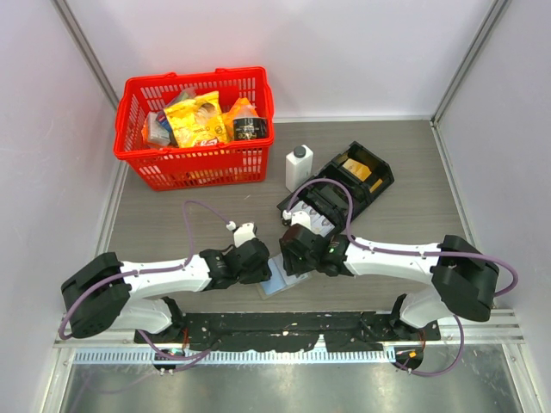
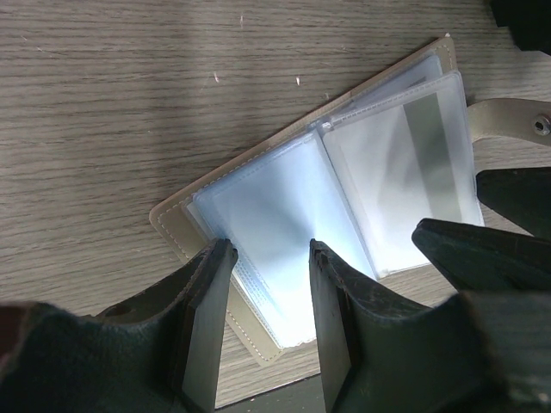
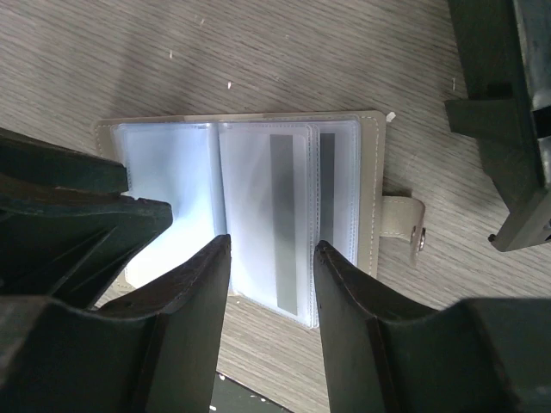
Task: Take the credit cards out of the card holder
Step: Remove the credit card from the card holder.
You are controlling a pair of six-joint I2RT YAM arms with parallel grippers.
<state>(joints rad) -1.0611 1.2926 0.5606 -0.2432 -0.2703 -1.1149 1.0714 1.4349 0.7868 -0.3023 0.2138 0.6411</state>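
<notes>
Tan card holder (image 3: pixel 258 198) open, left gripper (image 2: pixel 269 249) and right gripper (image 3: pixel 271 247) parted over it

No legible text or labels anywhere.

The card holder (image 3: pixel 258 198) lies open and flat on the wood-grain table (image 3: pixel 301 60), clear sleeves facing up and its snap tab (image 3: pixel 405 225) sticking out to the right. A card with a grey stripe (image 3: pixel 284 224) shows through the middle sleeve. The right gripper (image 3: pixel 271 245) is spread apart over that sleeve. The left gripper (image 3: pixel 148 194) reaches in from the left edge. A black tray (image 3: pixel 508 129) fills the upper right.
</notes>
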